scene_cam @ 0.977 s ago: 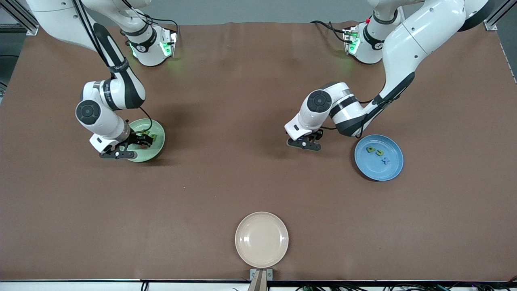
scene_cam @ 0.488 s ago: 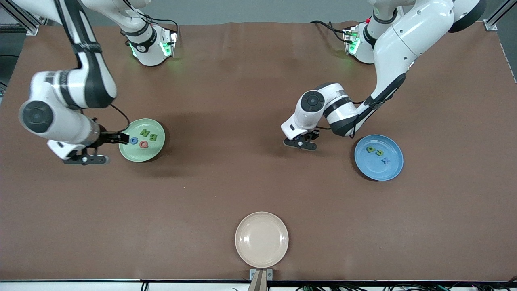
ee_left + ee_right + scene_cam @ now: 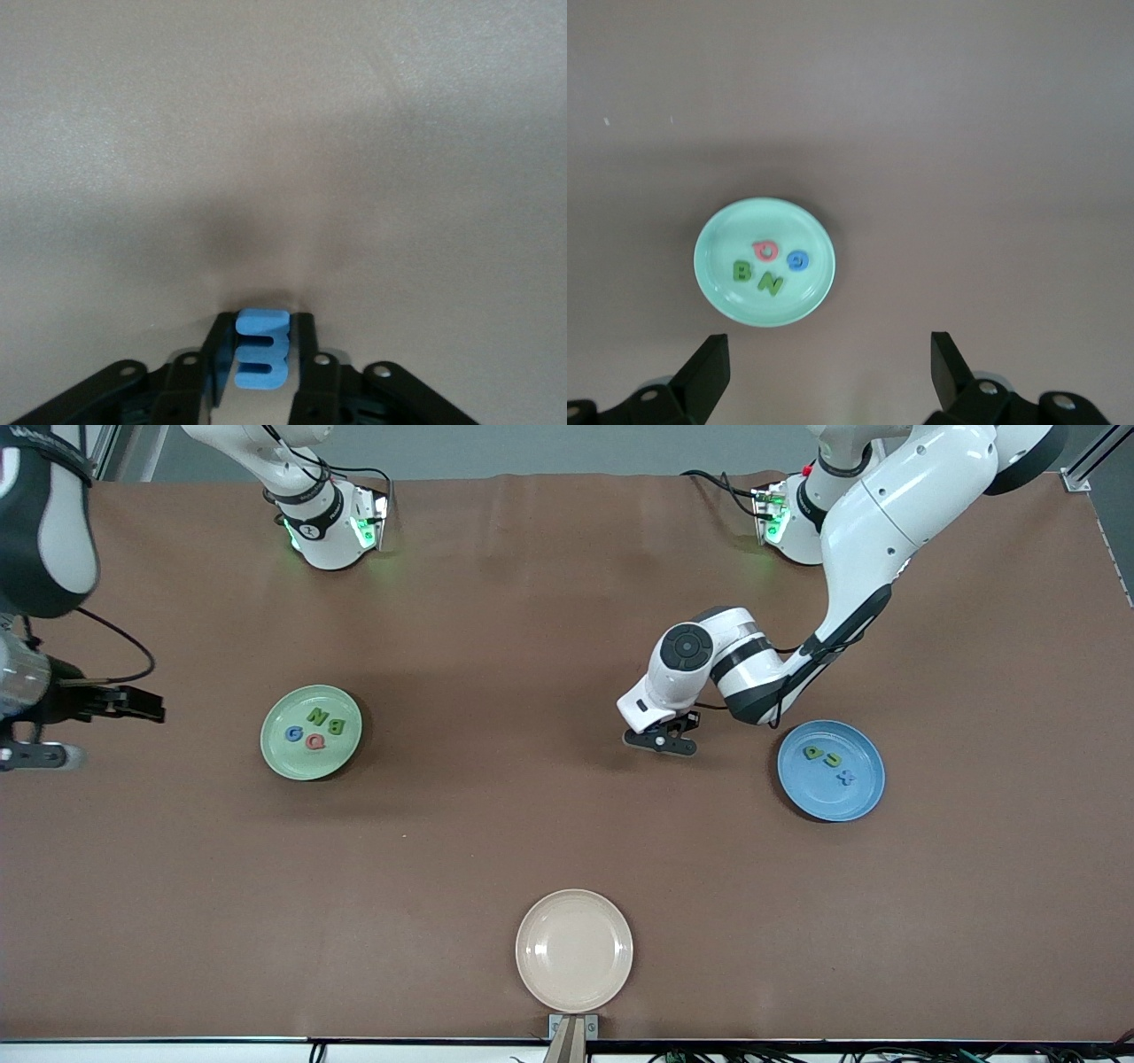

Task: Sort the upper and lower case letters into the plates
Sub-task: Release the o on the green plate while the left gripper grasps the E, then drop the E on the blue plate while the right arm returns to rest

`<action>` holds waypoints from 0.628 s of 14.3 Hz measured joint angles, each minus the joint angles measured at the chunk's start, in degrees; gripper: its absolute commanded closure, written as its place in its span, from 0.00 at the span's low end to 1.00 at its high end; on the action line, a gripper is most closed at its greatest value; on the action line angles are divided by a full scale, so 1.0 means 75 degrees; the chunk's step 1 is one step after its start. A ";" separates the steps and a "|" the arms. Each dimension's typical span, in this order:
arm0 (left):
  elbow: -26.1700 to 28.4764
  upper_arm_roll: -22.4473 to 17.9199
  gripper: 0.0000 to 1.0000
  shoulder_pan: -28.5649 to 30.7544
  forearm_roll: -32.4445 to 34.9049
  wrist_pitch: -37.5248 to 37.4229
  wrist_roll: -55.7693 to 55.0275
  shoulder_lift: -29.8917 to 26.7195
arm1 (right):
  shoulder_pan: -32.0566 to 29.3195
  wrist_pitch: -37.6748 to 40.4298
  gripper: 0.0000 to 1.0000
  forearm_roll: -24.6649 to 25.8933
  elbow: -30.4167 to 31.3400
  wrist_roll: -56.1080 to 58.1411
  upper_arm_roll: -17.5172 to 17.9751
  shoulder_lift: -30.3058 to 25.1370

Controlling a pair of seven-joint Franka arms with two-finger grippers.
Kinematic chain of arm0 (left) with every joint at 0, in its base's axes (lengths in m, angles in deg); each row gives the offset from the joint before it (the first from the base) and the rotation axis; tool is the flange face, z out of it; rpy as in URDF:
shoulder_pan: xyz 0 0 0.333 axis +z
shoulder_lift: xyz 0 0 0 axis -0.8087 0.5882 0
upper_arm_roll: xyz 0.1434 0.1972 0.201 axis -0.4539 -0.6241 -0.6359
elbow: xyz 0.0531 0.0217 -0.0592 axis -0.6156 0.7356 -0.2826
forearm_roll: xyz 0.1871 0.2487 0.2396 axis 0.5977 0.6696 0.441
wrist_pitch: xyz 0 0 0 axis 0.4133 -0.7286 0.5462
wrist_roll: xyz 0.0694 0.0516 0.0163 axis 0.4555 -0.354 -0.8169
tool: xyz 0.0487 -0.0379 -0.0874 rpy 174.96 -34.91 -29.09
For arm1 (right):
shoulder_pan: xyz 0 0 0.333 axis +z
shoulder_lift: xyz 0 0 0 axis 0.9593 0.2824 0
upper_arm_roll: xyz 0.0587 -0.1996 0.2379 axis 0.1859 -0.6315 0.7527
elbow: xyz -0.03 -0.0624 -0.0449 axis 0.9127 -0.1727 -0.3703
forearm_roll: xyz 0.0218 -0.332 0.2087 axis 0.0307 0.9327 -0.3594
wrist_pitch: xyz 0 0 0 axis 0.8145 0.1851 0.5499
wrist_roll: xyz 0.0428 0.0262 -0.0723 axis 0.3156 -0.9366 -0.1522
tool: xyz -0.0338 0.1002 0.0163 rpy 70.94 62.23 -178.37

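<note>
Brown table (image 3: 496,841) carries the pale green plate (image 3: 283,760) toward the right arm's end with B, N, G and Q in it, the blue plate (image 3: 859,802) toward the left arm's end with three small letters, and a cream plate (image 3: 574,950) at the front edge. Left gripper (image 3: 257,367) sits low near the table's middle, clenched on a blue E (image 3: 261,354) — right gripper (image 3: 828,367) hangs released, moving over the right arm's end. Risk as I judge it: the E is upper case yet the blue plate lies nearest, and the thin pinch could twist or drop it in transit.

Robot lab: two arm bases (image 3: 332,522) bolted on brown table (image 3: 496,841)
</note>
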 measured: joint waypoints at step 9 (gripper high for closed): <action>-0.0240 -0.0001 0.95 0.0124 0.0029 -0.0834 -0.0128 -0.0256 | 0.0025 0.0965 0.00 -0.0148 -0.0706 0.0003 0.0131 0.0223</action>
